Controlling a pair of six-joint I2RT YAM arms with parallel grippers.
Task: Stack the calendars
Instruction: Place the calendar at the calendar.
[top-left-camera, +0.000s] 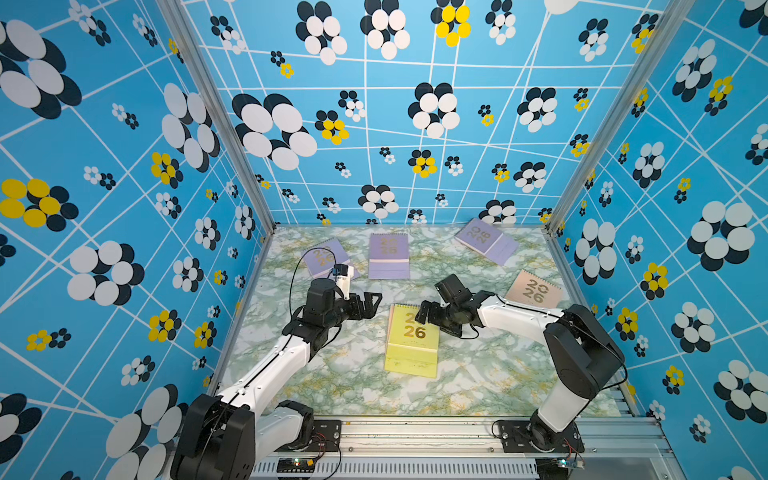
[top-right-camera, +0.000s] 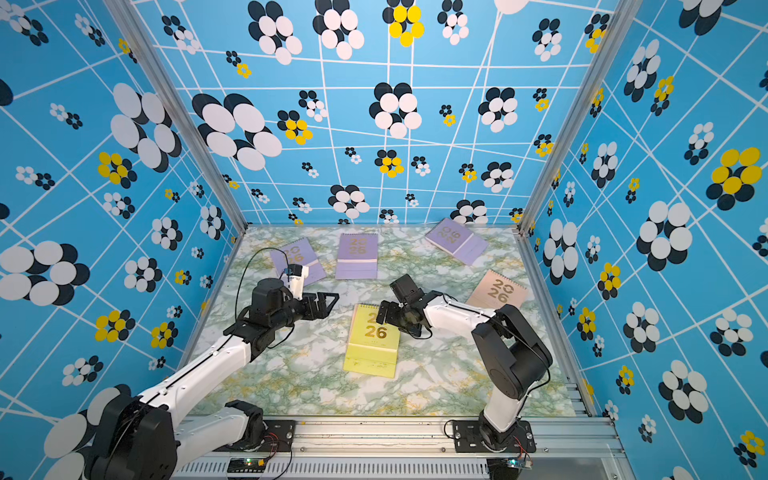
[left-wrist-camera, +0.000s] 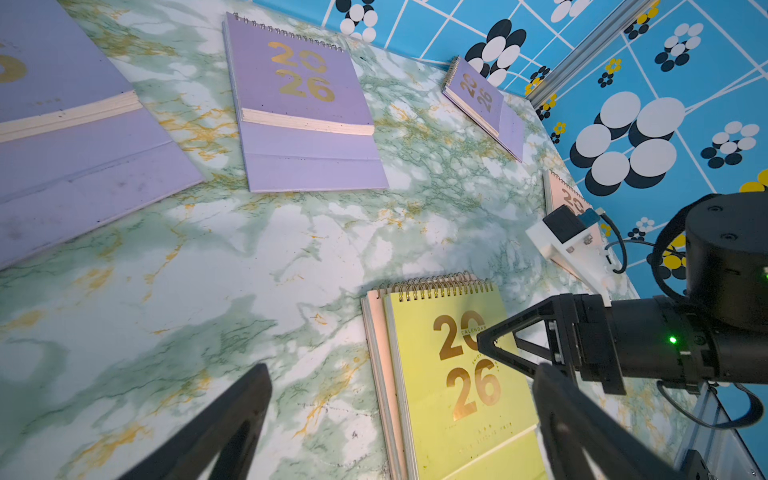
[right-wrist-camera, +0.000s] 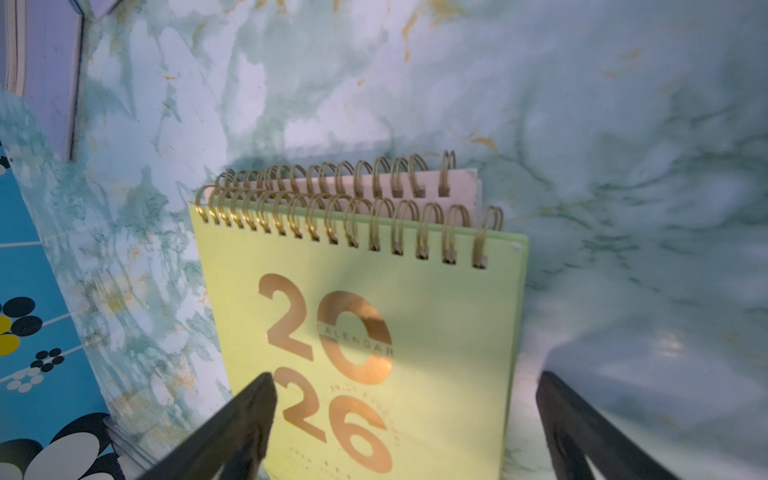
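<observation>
Near yellow calendar, left claw and right claw gape empty.

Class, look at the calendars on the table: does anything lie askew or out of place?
Yes. The yellow calendar sits on a peach calendar, but off-square: the peach edge and coil peek out. The lilac calendar by the back corner lies slanted.

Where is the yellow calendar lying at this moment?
In both top views the yellow calendar lies flat in the middle of the table, on a peach calendar, between the left gripper and the right gripper.
</observation>
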